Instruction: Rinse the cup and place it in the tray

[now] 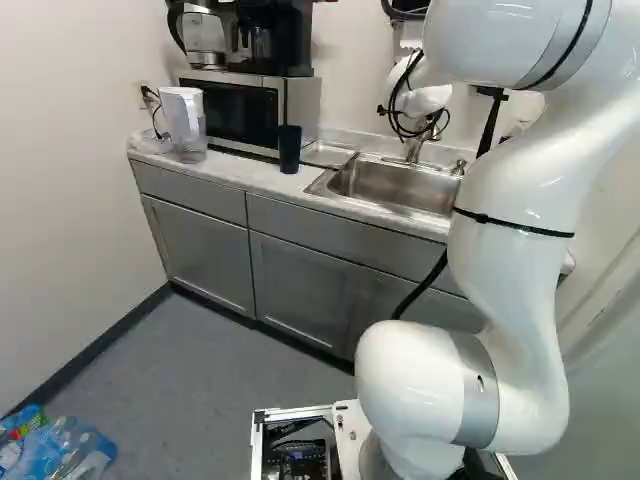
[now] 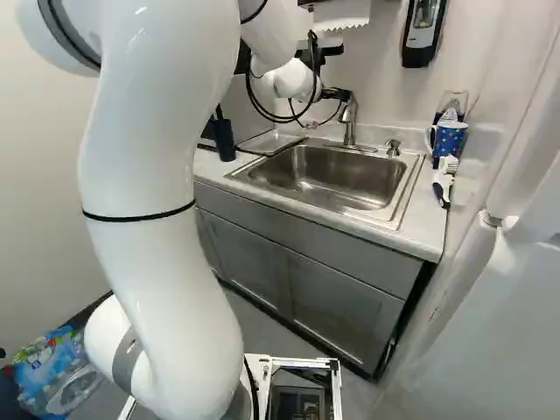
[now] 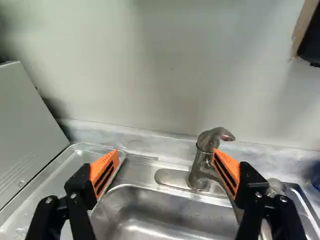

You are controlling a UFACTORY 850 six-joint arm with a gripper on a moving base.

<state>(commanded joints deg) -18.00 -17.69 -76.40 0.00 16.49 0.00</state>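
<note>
In the right base view my gripper (image 2: 336, 94) is over the back of the sink, close to the faucet (image 2: 349, 122). The wrist view shows the gripper (image 3: 165, 167) open, its orange-padded fingers wide apart with nothing held; one finger overlaps the faucet (image 3: 201, 167) there, and whether they touch I cannot tell. A tall dark blue cup (image 1: 289, 149) stands upright on the counter in front of the microwave, away from the gripper. Between microwave and sink lies a shallow tray (image 1: 328, 154), also visible as the tray (image 3: 75, 155) beside the other finger. The sink basin (image 3: 150, 210) is below.
A microwave (image 1: 240, 110) with a coffee maker on top and a water pitcher (image 1: 185, 125) stand along the counter. Right of the sink are a patterned blue mug (image 2: 450, 140), a brush (image 2: 444, 179) and a soap pump (image 2: 393, 147). Wrapped bottles (image 1: 60, 450) lie on the floor.
</note>
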